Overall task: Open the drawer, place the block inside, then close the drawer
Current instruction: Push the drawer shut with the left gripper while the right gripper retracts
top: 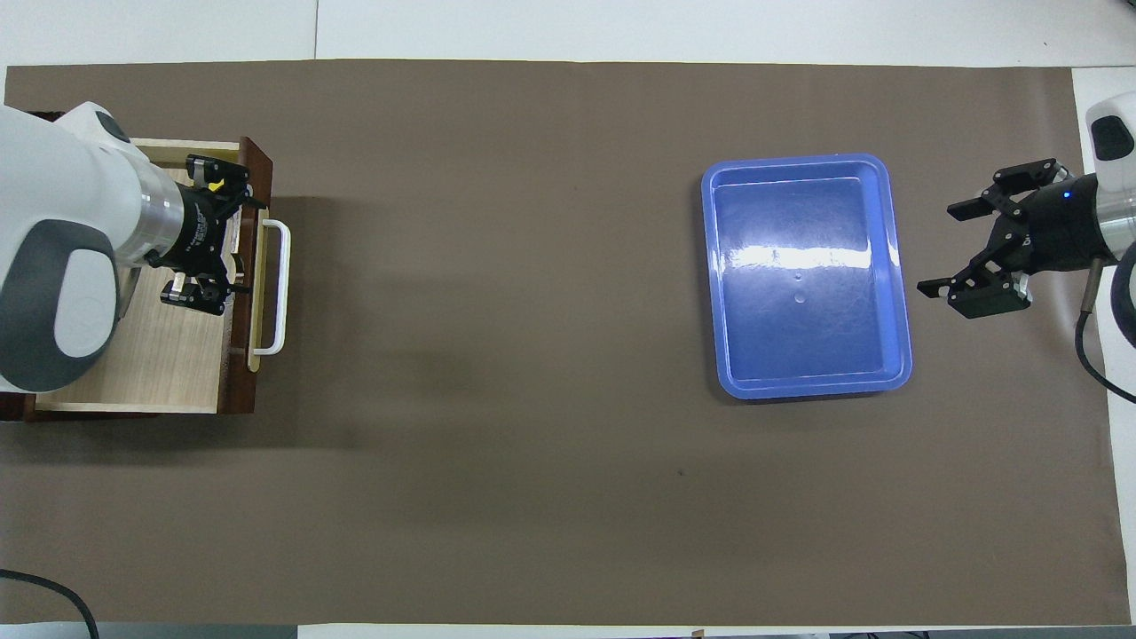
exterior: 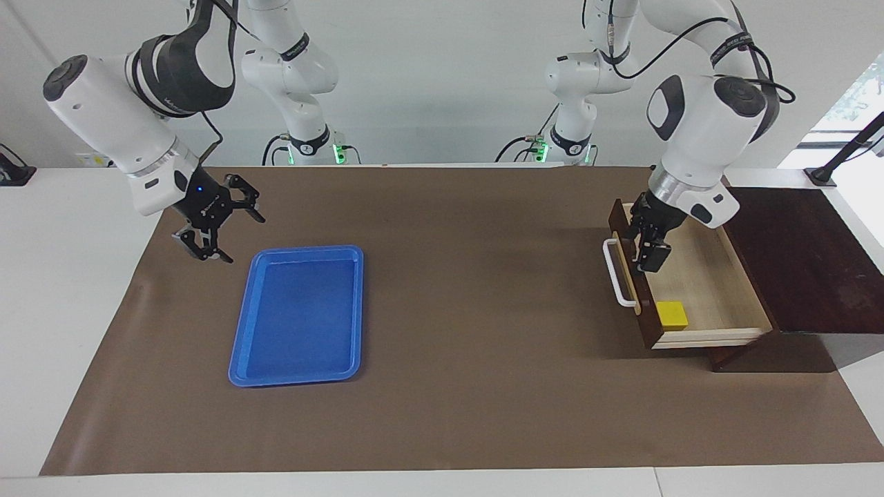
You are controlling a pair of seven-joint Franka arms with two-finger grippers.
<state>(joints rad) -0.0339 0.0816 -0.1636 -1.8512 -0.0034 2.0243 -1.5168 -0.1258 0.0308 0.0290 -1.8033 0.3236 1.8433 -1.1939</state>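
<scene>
A: One block (exterior: 672,315), bright yellow cube, lies inside the open drawer (exterior: 697,283), in the corner by the front panel, at the end farther from the robots. Looks rigid and light; flat faces suit a pinch on two parallel sides.

B: Drawer itself?

A: Dark brown front, white bar handle (exterior: 617,272) on a tan strip, pale wood floor, pulled well out of the cabinet (exterior: 801,259). Stiff; probably slides easily. To close, I judge pushing on the front panel or the handle's middle is best, so it does not skew.

B: Grippers?

A: Left gripper (exterior: 648,243) is above the drawer's front panel, fingers apart, gripping nothing; block sits apart from it. Right gripper (exterior: 219,221) waits above the mat beside the blue tray (exterior: 238,355), fingers spread, empty.

B: Remaining?

A: Closing only, by my reading.
</scene>
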